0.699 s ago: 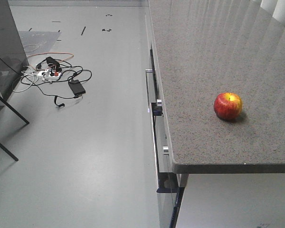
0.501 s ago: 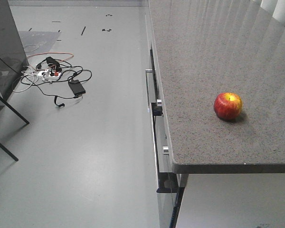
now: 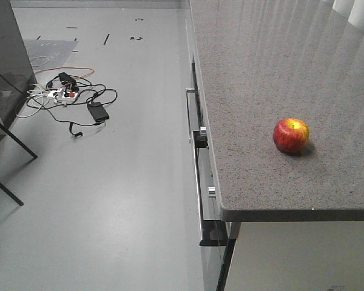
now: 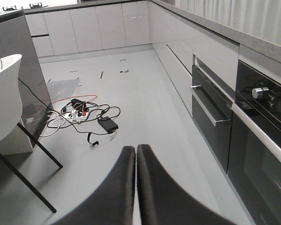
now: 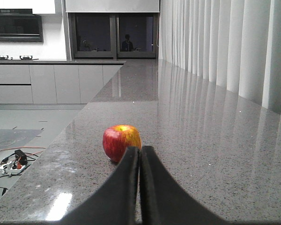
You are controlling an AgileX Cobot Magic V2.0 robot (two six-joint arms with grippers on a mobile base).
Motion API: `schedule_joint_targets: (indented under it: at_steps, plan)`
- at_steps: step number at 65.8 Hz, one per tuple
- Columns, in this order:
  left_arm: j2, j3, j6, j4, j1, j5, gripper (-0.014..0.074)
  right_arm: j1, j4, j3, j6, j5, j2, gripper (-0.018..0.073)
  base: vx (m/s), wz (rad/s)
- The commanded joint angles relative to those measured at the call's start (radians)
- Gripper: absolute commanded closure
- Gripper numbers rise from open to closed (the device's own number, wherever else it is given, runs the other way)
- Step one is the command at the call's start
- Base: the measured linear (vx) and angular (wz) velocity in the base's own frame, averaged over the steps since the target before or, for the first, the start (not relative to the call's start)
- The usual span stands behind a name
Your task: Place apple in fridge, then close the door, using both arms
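Speckled grey stone tops the desk (image 3: 261, 66), where the apple (image 3: 291, 134) sits free near its front edge. The left end effector (image 4: 135, 148), over the floor (image 4: 145, 93), and the right end effector (image 5: 140, 149), just short of the apple, are both pressed together. Probably firm, smooth and quick to roll, the apple wants a grip across its widest middle.

Apple (image 3: 291, 134) alone on grey countertop (image 3: 261, 73)

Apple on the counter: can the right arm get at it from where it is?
Probably yes. The apple sits just beyond the right gripper, on bare countertop with nothing between. Its jaws are shut, so they must open first.
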Motion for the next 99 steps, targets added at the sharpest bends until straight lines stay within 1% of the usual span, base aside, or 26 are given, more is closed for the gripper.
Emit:
schedule_joint_targets:
  at_steps: [1, 19, 23, 31, 35, 38, 41, 49, 54, 58, 63, 68, 74, 77, 80, 87, 90, 94, 99]
  plan:
    - [-0.007, 0.015, -0.009, 0.002, 0.002, -0.072, 0.0603, 0.000, -0.010, 0.009, -0.005, -0.075, -0.008, 0.0561, 0.00, 0.00]
    - [-0.007, 0.015, -0.009, 0.002, 0.002, -0.072, 0.0603, 0.000, -0.002, 0.009, 0.008, -0.093, -0.008, 0.0561, 0.00, 0.00]
    - [-0.007, 0.015, -0.009, 0.002, 0.002, -0.072, 0.0603, 0.000, 0.025, 0.009, 0.044, -0.114, -0.008, 0.0561, 0.00, 0.00]
    - [-0.007, 0.015, -0.009, 0.002, 0.002, -0.072, 0.0603, 0.000, 0.126, 0.006, 0.180, -0.177, -0.008, 0.0561, 0.00, 0.00]
    - [-0.007, 0.015, -0.009, 0.002, 0.002, -0.072, 0.0603, 0.000, 0.125, -0.013, 0.219, -0.164, -0.008, 0.0561, 0.00, 0.00]
    - [-0.007, 0.015, -0.009, 0.002, 0.002, -0.072, 0.0603, 0.000, 0.118, -0.047, 0.225, -0.125, -0.007, 0.0561, 0.00, 0.00]
    - [-0.007, 0.015, -0.009, 0.002, 0.002, -0.072, 0.0603, 0.000, 0.105, -0.089, 0.223, -0.055, -0.001, 0.0561, 0.00, 0.00]
    - [-0.007, 0.015, -0.009, 0.002, 0.002, -0.072, 0.0603, 0.000, 0.073, -0.275, 0.210, 0.168, 0.055, 0.0561, 0.00, 0.00]
    - [-0.007, 0.015, -0.009, 0.002, 0.002, -0.072, 0.0603, 0.000, 0.065, -0.415, 0.148, 0.285, 0.128, 0.0553, 0.00, 0.00]
    - [-0.007, 0.015, -0.009, 0.002, 0.002, -0.072, 0.0603, 0.000, 0.073, -0.511, 0.057, 0.367, 0.205, 0.0533, 0.00, 0.00]
    - [-0.007, 0.015, -0.009, 0.002, 0.002, -0.072, 0.0603, 0.000, 0.100, -0.611, -0.045, 0.434, 0.281, 0.0481, 0.00, 0.00]
    - [-0.007, 0.015, -0.009, 0.002, 0.002, -0.072, 0.0603, 0.000, 0.165, -0.685, -0.143, 0.484, 0.365, 0.0389, 0.00, 0.00]
    - [-0.007, 0.015, -0.009, 0.002, 0.002, -0.072, 0.0603, 0.000, 0.236, -0.740, -0.225, 0.491, 0.443, 0.0216, 0.00, 0.00]
    - [-0.007, 0.015, -0.009, 0.002, 0.002, -0.072, 0.0603, 0.000, 0.254, -0.750, -0.263, 0.473, 0.470, 0.0130, 0.00, 0.00]
    - [-0.007, 0.015, -0.009, 0.002, 0.002, -0.072, 0.0603, 0.000, 0.252, -0.753, -0.301, 0.437, 0.498, 0.0019, 0.00, 0.00]
    - [-0.007, 0.015, -0.009, 0.002, 0.002, -0.072, 0.0603, 0.000, 0.237, -0.753, -0.375, 0.326, 0.559, -0.0134, 0.00, 0.00]
    - [-0.007, 0.015, -0.009, 0.002, 0.002, -0.072, 0.0603, 0.000, 0.238, -0.753, -0.405, 0.270, 0.587, -0.0169, 0.00, 0.00]
    - [-0.007, 0.015, -0.009, 0.002, 0.002, -0.072, 0.0603, 0.000, 0.247, -0.754, -0.424, 0.207, 0.619, -0.0168, 0.00, 0.00]
    - [-0.007, 0.015, -0.009, 0.002, 0.002, -0.072, 0.0603, 0.000, 0.269, -0.782, -0.424, 0.210, 0.668, -0.0162, 0.00, 0.00]
